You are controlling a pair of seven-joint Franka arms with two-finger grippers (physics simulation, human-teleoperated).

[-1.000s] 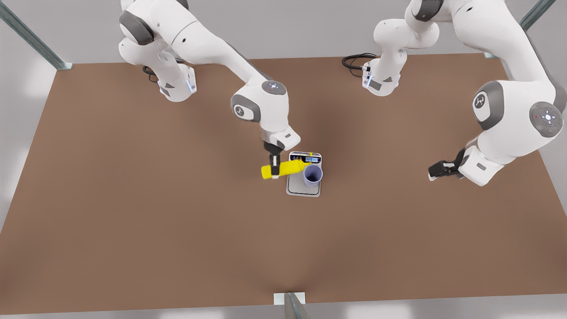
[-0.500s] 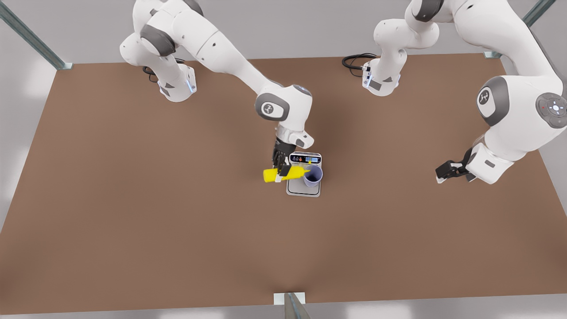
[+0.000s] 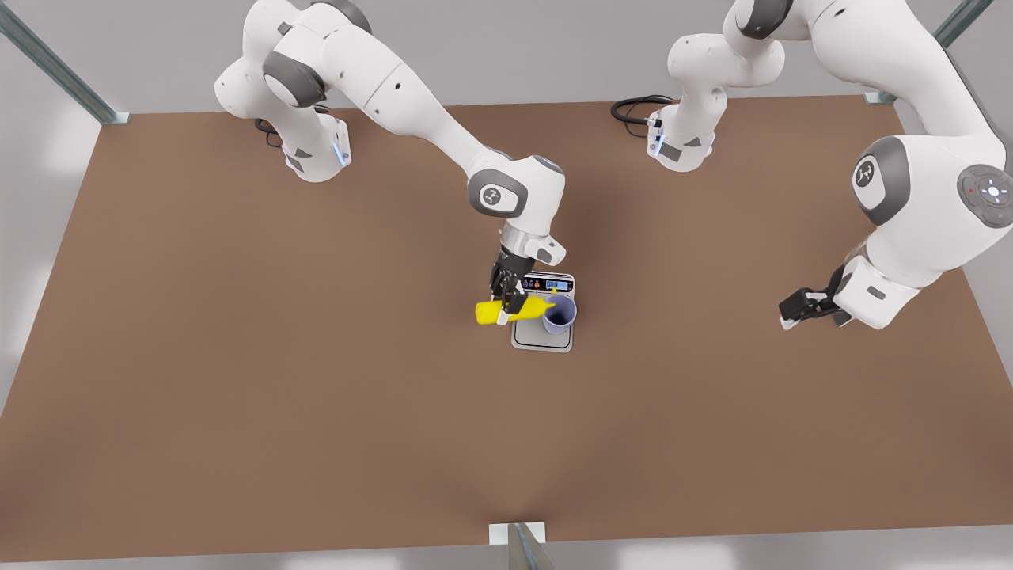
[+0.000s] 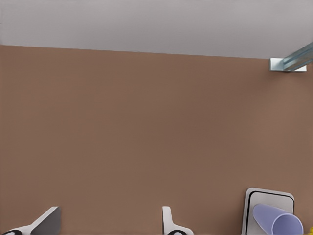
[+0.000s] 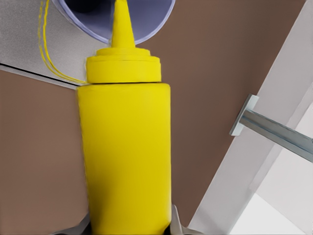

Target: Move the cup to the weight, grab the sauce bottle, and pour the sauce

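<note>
The yellow sauce bottle [image 3: 492,311] lies nearly level above the table, my right gripper [image 3: 507,304] shut on its body. Its nozzle [image 5: 121,24] points over the rim of the lavender cup [image 3: 559,314]. The cup stands upright on the weight [image 3: 540,337], near the dark display strip. In the right wrist view the bottle [image 5: 124,156] hangs over the cup [image 5: 149,22] and the weight's grey platform [image 5: 22,34], where thin yellow strands [image 5: 44,44] run. My left gripper [image 3: 792,309] waits open far to the front view's right. Its fingers [image 4: 48,219] frame bare table, the cup [image 4: 276,221] and weight [image 4: 255,197] off to one side.
Both arm bases stand at the table's far edge, a black cable [image 3: 633,107] coiled by one. Metal frame posts [image 3: 518,546] rise at the near edge and far corners. Bare brown table [image 3: 316,412] surrounds the weight.
My right wrist has turned and swung toward the weight, bringing the bottle's nozzle over the cup's rim. The left gripper has drawn back a little to the front view's right.
</note>
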